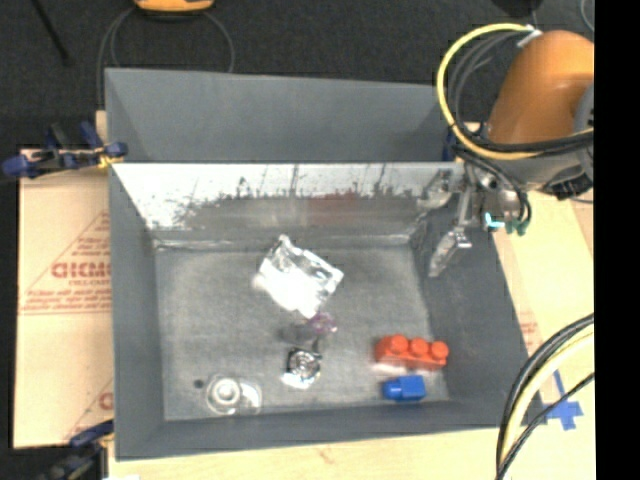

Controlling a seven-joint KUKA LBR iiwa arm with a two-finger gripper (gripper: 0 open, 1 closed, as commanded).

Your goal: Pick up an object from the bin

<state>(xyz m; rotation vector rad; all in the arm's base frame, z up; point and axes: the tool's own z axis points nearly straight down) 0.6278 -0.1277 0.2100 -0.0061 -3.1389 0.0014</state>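
Observation:
My gripper (pixel 446 246) hangs above the bin's right wall, near the back right corner, with nothing seen in it. The loose things closest to it are an orange-red studded brick (pixel 411 350) and a small blue block (pixel 403 389), both on the floor at the front right, well below the gripper. A crumpled clear and white plastic wrapper (pixel 297 273) lies in the middle of the bin, to the gripper's left.
A small purple piece (pixel 322 323) and a dark shiny round part (pixel 302 366) lie just in front of the wrapper. A clear round cap (pixel 228 394) sits near the front left. The arm with its orange cover and yellow cables stands over the bin's right rim.

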